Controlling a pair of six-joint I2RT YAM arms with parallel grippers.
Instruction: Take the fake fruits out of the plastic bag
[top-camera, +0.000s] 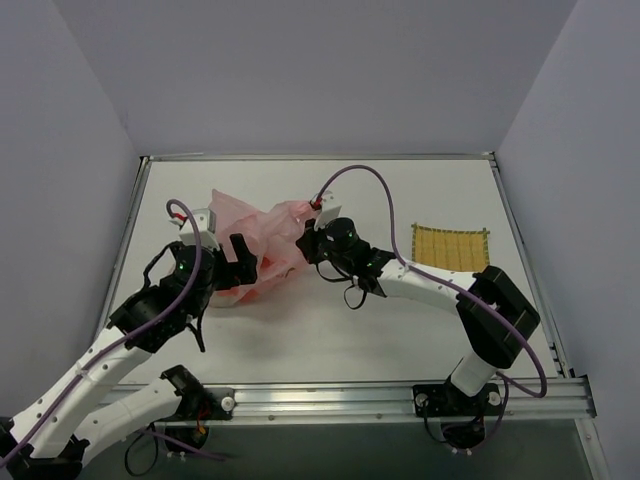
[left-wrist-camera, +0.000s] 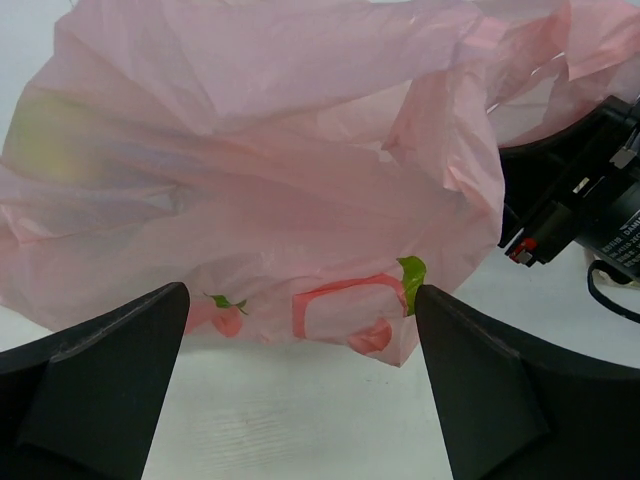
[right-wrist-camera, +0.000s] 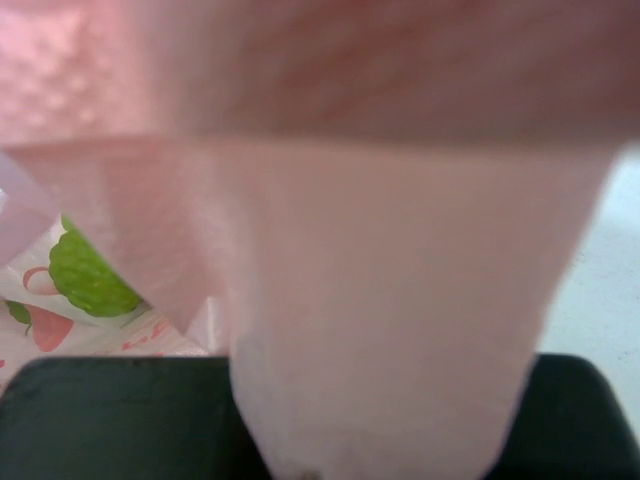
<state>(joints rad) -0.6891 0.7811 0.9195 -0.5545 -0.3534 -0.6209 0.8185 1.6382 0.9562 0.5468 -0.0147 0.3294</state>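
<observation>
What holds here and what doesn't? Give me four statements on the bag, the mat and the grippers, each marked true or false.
1. The plastic bag lies between the left gripper and the right gripper. True.
2. The left gripper is shut on the plastic bag. False: its jaws stand open, with the bag just ahead of them.
3. The yellow mat lies under the plastic bag. False: it lies apart from the bag, off to its right.
4. Red and green prints show on the plastic bag. True.
</observation>
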